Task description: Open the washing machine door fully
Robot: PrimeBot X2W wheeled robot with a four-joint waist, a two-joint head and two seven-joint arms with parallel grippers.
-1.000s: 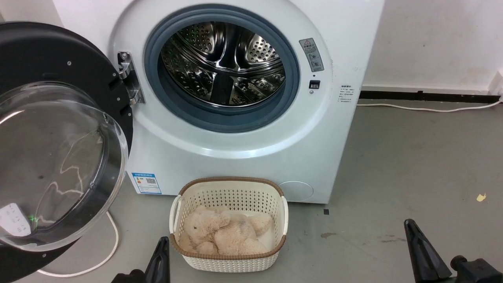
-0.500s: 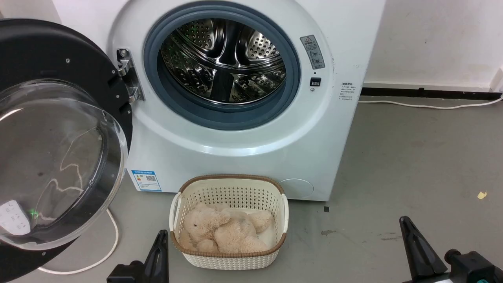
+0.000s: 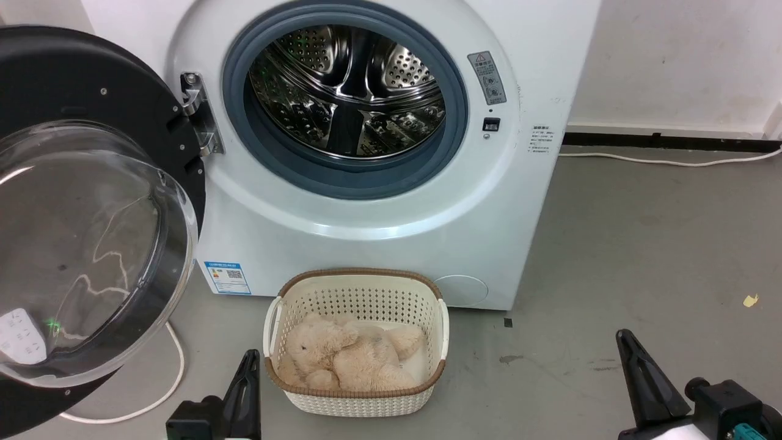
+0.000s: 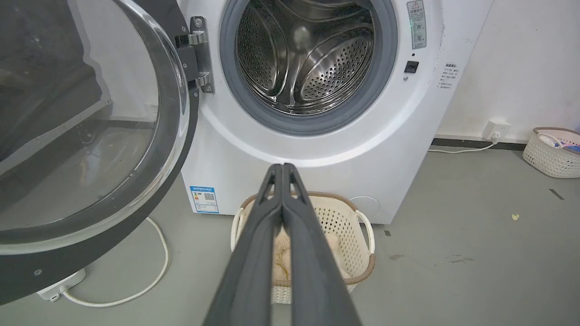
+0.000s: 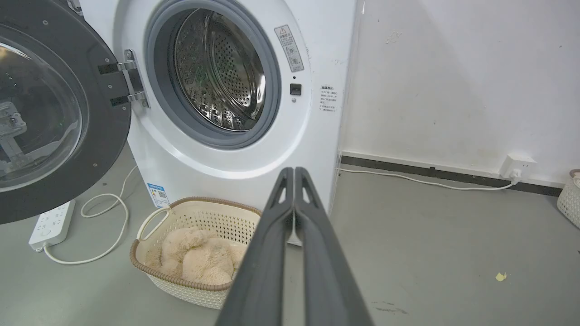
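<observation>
The very large round glossy black washing machine door point(image 3: 91, 232), with its bulging clear glass bowl window, is hanging swung wide open on the metal hinge point(image 3: 198, 116) at the left side of the white front-loading washing machine point(image 3: 366, 244), baring the grey rubber-ringed steel drum opening point(image 3: 348, 91). The left gripper point(image 3: 249, 357), its two long dark fingers pressed together and holding nothing, is hovering in front of the washing machine, well apart from the door. The right gripper point(image 3: 623, 336), likewise closed and empty, is hovering off the machine's right front corner. A cream perforated plastic basket point(image 3: 360, 287) with a beige plush toy point(image 3: 348, 360) inside is sitting on the grey floor point(image 3: 641, 244) just before the machine.
</observation>
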